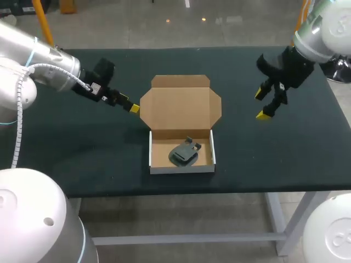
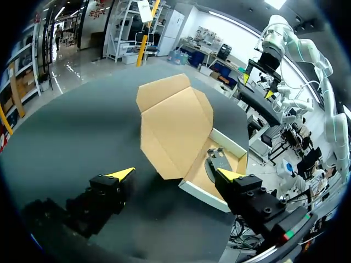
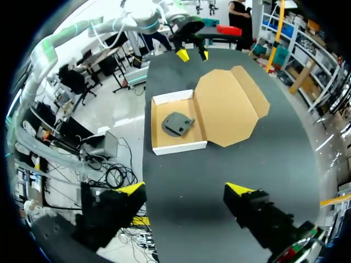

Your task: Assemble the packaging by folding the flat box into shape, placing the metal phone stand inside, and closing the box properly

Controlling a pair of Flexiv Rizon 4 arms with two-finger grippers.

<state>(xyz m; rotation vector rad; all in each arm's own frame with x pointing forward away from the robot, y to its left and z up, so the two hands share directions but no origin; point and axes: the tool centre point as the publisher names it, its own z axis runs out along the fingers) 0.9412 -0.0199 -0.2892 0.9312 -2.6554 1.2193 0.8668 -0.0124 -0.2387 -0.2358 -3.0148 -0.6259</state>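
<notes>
Head view: a dark table (image 1: 66,148) is seen from above. At its middle, a cardboard box (image 1: 181,169) is set up as a shallow open tray with white outer walls. Its lid (image 1: 181,104) is laid out flat on the far side. A dark metal phone stand (image 1: 184,154) is seen lying inside the tray. The left gripper (image 1: 129,104) is held just beside the lid's left edge. The right gripper (image 1: 261,104) is held well apart from the box, fingers spread, nothing gripped.

Left wrist view: the left gripper (image 2: 176,175) is shown with fingers wide apart, holding nothing. The lid (image 2: 173,123) is seen ahead, between them. The tray with the stand (image 2: 218,163) lies just beyond one fingertip.

Right wrist view: the right gripper (image 3: 185,189) is spread over bare table. Ahead, the stand (image 3: 177,123) is seen in the tray, with the lid (image 3: 227,107) flat beside it.
</notes>
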